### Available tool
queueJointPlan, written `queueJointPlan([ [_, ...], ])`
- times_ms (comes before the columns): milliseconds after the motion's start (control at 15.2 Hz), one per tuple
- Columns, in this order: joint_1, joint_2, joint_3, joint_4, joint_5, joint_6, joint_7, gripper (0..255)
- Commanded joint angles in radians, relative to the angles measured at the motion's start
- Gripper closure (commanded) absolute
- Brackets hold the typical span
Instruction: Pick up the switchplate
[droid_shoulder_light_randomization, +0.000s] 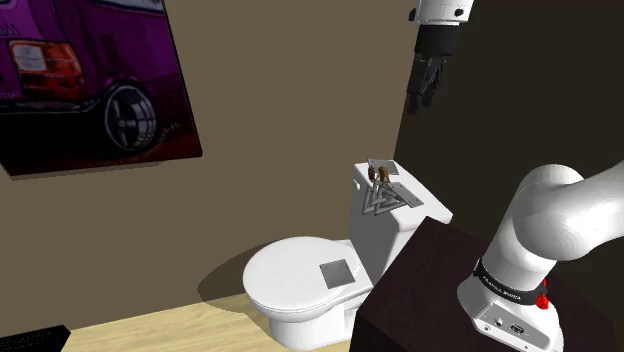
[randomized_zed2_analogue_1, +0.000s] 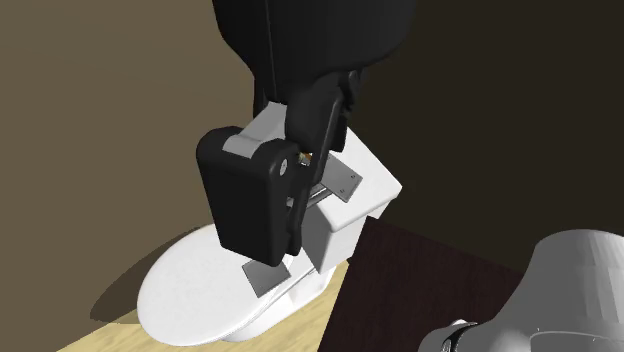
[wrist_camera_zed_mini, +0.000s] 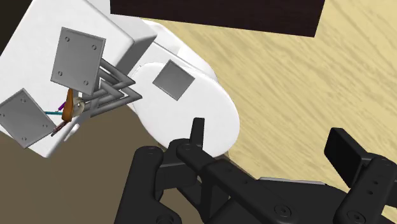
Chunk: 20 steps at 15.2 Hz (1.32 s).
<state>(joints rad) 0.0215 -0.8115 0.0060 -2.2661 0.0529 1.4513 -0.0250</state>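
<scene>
A white toilet carries three flat grey plates. Two with screw holes lie on the tank top (droid_shoulder_light_randomization: 432, 212): one switchplate (wrist_camera_zed_mini: 77, 60) (droid_shoulder_light_randomization: 381, 165) at the far end, another (wrist_camera_zed_mini: 25, 118) (droid_shoulder_light_randomization: 411, 196) (randomized_zed2_analogue_1: 341, 181) at the near end. A plain grey square (droid_shoulder_light_randomization: 338, 270) (wrist_camera_zed_mini: 173, 79) (randomized_zed2_analogue_1: 262, 276) rests on the closed lid (droid_shoulder_light_randomization: 285, 275). My black gripper (droid_shoulder_light_randomization: 421, 100) (wrist_camera_zed_mini: 270, 143) (randomized_zed2_analogue_1: 300, 170) hangs high above the tank, open, with nothing between its fingers.
Beside the near tank plate, on the lid side, sits a grey triangular wire rack (wrist_camera_zed_mini: 118, 92) (droid_shoulder_light_randomization: 381, 205), and between the two plates small orange and brown items (wrist_camera_zed_mini: 69, 107). A dark stand (droid_shoulder_light_randomization: 440, 300) abuts the toilet. A purple car picture (droid_shoulder_light_randomization: 90, 80) hangs on the brown wall. The floor (wrist_camera_zed_mini: 286, 83) is light wood.
</scene>
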Motion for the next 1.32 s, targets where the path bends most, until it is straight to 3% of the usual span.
queueJointPlan([
  [0,0.000,0.000,0.000,0.000,0.000,0.000,0.000,0],
  [660,-0.074,0.388,0.042,0.063,-0.105,0.126,0.124,0],
  [1254,-0.131,0.751,0.037,0.197,-0.219,0.168,0.252,0],
])
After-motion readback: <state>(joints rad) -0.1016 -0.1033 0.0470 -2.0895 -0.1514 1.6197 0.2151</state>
